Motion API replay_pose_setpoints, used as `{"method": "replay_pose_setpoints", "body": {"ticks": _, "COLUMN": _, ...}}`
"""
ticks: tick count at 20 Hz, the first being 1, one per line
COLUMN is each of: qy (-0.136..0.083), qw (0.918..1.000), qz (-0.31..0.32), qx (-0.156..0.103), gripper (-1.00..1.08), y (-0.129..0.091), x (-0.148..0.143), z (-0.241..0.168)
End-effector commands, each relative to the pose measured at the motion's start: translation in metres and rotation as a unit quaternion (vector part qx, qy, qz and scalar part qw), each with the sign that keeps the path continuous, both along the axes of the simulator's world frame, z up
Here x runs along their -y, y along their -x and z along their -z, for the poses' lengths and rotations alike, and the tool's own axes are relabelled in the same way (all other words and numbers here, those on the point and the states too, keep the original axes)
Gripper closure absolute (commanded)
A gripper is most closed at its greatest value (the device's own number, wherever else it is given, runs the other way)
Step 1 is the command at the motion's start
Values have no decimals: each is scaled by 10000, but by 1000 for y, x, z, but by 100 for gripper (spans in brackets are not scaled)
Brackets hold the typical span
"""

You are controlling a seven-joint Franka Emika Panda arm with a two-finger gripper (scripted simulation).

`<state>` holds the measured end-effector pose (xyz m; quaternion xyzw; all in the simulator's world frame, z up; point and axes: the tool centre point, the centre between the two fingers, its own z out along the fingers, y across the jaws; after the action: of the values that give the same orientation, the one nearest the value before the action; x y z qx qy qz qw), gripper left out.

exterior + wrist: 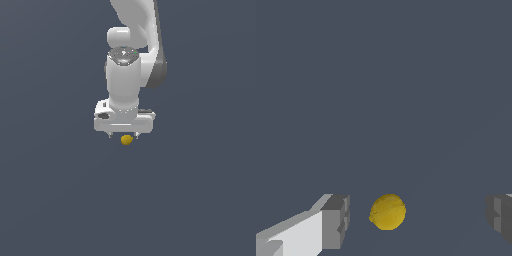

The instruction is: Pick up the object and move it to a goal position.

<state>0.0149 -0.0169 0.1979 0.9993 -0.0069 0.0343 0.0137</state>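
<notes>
White Panda arm [131, 60] pointing down, end effector [124, 135] hanging wide open over yellow lemon-like object [387, 212]. Object sitting between fingers [336, 221], touching neither, gripped by nothing. Plain dark grey tabletop [200, 200] surrounding; nothing blocking it.

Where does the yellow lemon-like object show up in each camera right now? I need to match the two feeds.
Exterior view: the yellow lemon-like object sits near the picture's centre, just below the white gripper.
Wrist view: it lies low in the picture, between the two grey fingers, touching neither.
Shared landmark: the gripper itself, open around the object in both views.
</notes>
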Motion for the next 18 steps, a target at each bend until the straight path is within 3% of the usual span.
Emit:
{"method": "replay_pose_setpoints", "body": {"ticks": 1, "qy": 0, "qw": 10000, "qz": 0, "qx": 0, "gripper": -92, "y": 0, "x": 0, "z": 0}}
{"method": "replay_pose_setpoints", "body": {"ticks": 10, "qy": 101, "qw": 9999, "qz": -77, "qx": 27, "gripper": -92, "y": -4, "x": 12, "z": -11}}
{"method": "replay_pose_setpoints", "body": {"ticks": 18, "qy": 61, "qw": 10000, "qz": 79, "qx": 7, "gripper": -92, "y": 1, "x": 9, "z": -1}}
